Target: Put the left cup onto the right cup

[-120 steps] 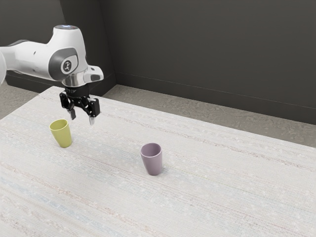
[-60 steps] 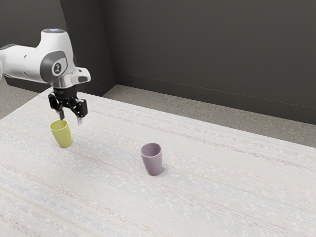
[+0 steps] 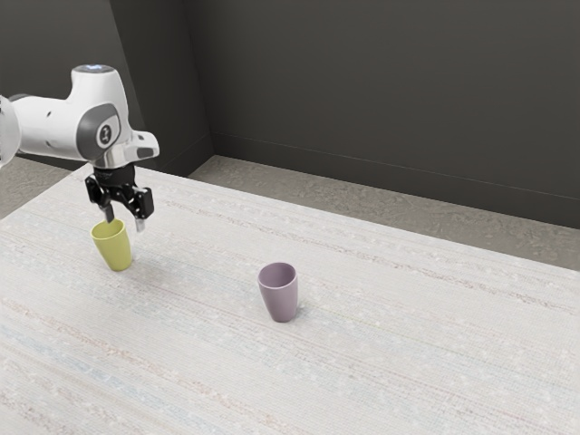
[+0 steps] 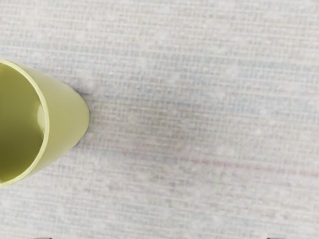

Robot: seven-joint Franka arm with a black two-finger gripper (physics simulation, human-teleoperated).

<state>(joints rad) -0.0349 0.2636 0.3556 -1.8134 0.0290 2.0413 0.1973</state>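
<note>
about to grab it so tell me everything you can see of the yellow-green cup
The yellow-green cup is a plain handleless tumbler, wider at its open rim than at its base, smooth and matte like plastic. It stands upright and empty on the pale table, toward the exterior view's left, apart from the purple cup. The open pincer hangs just above its rim; nothing grips it.

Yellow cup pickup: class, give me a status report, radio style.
Gripper open, hovering at rim of yellow cup, no grasp. Cup upright on table. Purple cup upright, apart, toward exterior view's right. Nothing between the cups.
</note>
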